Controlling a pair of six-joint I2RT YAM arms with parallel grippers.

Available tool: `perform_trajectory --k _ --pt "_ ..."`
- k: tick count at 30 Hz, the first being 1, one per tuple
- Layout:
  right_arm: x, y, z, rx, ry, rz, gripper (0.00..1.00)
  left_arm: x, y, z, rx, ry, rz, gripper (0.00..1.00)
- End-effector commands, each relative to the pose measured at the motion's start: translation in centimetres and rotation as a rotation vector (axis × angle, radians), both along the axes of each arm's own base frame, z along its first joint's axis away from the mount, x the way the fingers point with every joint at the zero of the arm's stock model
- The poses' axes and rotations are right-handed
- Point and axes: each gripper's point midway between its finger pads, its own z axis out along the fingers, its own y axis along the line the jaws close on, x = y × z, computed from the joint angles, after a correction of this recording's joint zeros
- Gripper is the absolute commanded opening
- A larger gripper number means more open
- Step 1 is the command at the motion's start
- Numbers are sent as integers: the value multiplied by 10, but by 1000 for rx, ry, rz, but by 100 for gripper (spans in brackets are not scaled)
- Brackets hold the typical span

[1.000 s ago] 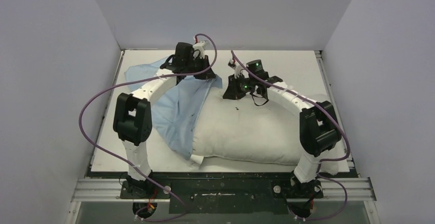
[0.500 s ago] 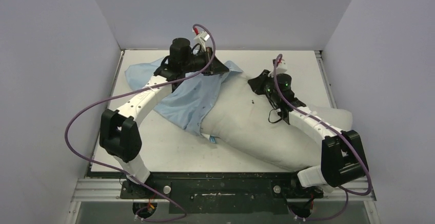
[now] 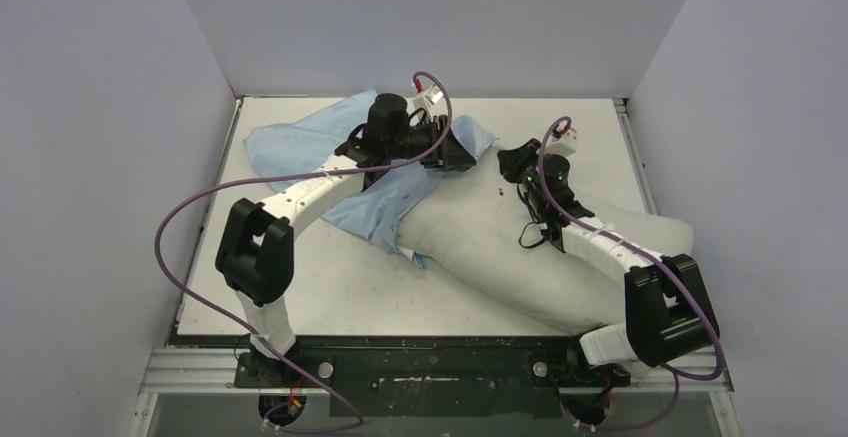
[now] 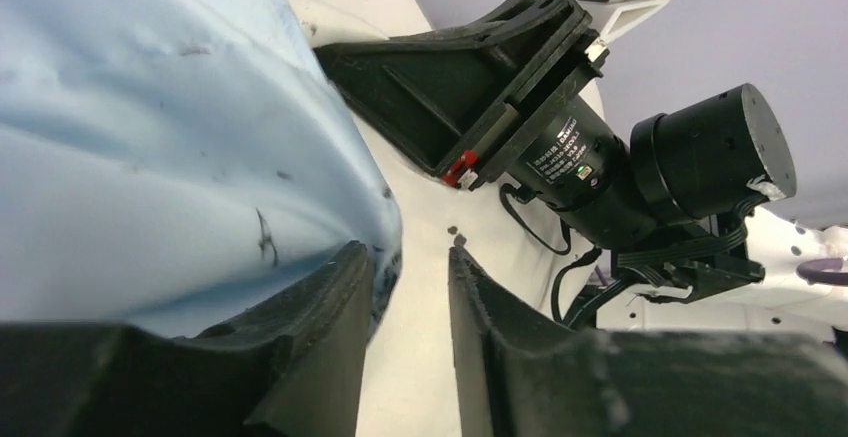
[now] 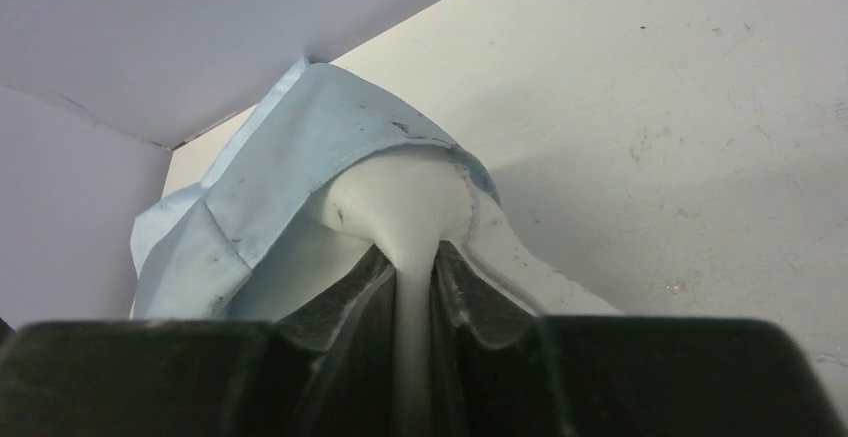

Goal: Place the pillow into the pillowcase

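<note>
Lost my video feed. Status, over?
Right gripper shut on pillow corner. Left gripper open at pillowcase edge. Pillow tip inside, rest out. Nothing in the way.

White flat table [image 3: 600,127]: surface scuffed, with scattered dark specks and faint stains, clearest in the right wrist view. Plain pale grey enclosure walls [image 3: 430,17] stand at its left, far and right sides. A ribbed aluminium rail [image 3: 190,369] runs along the near edge, with a black mounting plate [image 3: 450,377] at its middle.
</note>
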Motion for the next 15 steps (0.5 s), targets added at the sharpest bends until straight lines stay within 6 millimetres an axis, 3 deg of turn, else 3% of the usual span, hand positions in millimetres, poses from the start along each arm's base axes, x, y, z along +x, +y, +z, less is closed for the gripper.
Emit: perform_trajectory --k 1,7,12,15 --pt "5 -8 44 -46 -113 -4 25 2 29 52 40 -157 60 40" --pt "-22 -7 47 -238 -63 129 73 1 98 39 269 -208 258 60" --pt "-45 9 59 -349 -71 304 92 -17 151 8 423 -208 398 65" --pt "-61 32 61 -473 -88 441 99 -33 162 -16 443 -167 410 65"
